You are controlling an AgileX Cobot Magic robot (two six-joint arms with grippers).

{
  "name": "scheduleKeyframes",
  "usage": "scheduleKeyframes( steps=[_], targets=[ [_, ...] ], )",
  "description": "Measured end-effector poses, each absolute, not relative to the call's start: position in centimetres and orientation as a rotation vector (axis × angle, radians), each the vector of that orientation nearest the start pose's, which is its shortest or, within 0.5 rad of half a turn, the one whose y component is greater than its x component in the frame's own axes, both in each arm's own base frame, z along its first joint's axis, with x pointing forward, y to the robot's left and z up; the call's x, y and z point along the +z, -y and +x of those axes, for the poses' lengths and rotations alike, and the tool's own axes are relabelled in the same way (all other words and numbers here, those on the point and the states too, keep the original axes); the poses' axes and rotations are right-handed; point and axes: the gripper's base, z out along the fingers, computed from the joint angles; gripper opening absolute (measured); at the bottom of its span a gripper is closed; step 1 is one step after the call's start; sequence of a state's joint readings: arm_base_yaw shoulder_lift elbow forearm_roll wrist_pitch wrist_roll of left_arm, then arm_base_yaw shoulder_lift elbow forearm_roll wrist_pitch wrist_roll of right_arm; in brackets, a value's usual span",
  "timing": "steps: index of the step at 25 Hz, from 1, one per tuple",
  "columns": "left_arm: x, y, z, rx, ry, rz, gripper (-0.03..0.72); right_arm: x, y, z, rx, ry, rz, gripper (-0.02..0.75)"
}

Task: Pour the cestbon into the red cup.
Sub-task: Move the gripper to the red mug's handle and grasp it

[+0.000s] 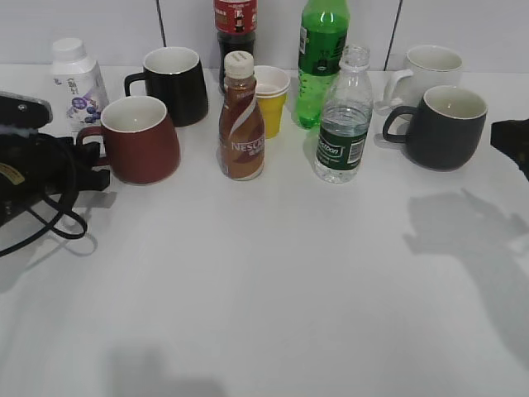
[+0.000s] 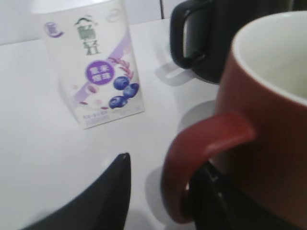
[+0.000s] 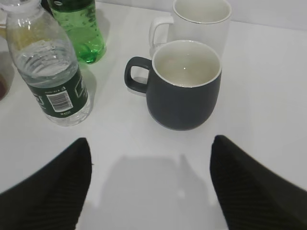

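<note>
The red cup (image 1: 142, 139) stands at the left of the table with its handle toward my left gripper (image 1: 92, 164). In the left wrist view the red cup (image 2: 268, 120) fills the right side. My left gripper (image 2: 165, 163) is open; one finger lies through the handle loop, the other outside it with a gap. The cestbon (image 1: 342, 117), uncapped and upright, stands right of centre. It also shows in the right wrist view (image 3: 48, 72) at the far left. My right gripper (image 3: 151, 158) is open and empty. It shows at the right edge of the exterior view (image 1: 511, 136), well apart from the cestbon.
A Nescafe bottle (image 1: 241, 120), yellow paper cup (image 1: 271, 99), black mug (image 1: 175, 84) and green soda bottle (image 1: 321, 58) stand between the cup and the cestbon. A dark grey mug (image 3: 184, 86) and white mug (image 3: 199, 19) are ahead of my right gripper. A yogurt bottle (image 2: 93, 62) stands far left.
</note>
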State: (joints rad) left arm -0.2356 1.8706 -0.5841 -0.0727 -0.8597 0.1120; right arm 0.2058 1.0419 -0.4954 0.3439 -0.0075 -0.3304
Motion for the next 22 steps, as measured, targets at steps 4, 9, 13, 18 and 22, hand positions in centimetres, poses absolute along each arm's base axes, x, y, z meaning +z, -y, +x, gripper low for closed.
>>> scheduleKeyframes(
  steps=[4,9,13,18,22],
  targets=[
    [12.52,6.85,31.05,-0.061,-1.892,0.246,0.308,25.51,-4.21,20.29,0.136,-2.016,-0.193,0.58],
    [12.15,6.95,31.46,-0.061,-1.88,0.247,0.307,25.51,-4.21,20.29,0.136,-2.016,-0.193,0.58],
    [12.07,7.01,31.66,-0.061,-1.873,0.248,0.307,25.51,-4.21,20.29,0.136,-2.016,-0.193,0.58],
    [12.11,7.08,31.68,-0.065,-1.868,0.26,0.307,25.51,-4.21,20.29,0.136,-2.016,-0.193,0.58],
    [12.15,7.22,31.67,-0.072,-1.859,0.285,0.307,25.26,-4.25,20.44,0.135,-2.028,-0.194,0.58]
  ],
)
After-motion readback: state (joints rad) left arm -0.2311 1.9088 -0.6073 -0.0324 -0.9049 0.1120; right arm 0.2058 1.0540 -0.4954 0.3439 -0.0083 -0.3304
